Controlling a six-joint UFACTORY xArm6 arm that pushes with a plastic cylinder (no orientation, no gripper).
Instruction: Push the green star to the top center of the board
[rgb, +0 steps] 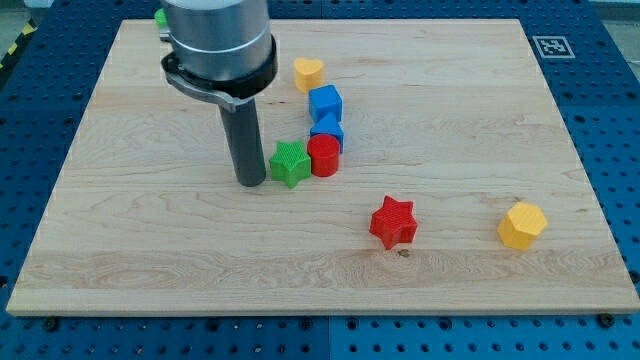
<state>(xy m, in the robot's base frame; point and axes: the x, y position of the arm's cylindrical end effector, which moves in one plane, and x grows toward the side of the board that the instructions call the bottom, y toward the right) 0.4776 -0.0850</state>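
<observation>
Red star is seen down-right of my tip. Green star is touched just right of my tip, mid-board; top centre not reached. No claw is fitted, so nothing is grasped.

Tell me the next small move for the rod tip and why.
Probably slide my tip round to the view's bottom side of the green star. It now sits just at the star's left, so pushing from there would drive the star right into the red block touching it, not toward the board's top center.
</observation>
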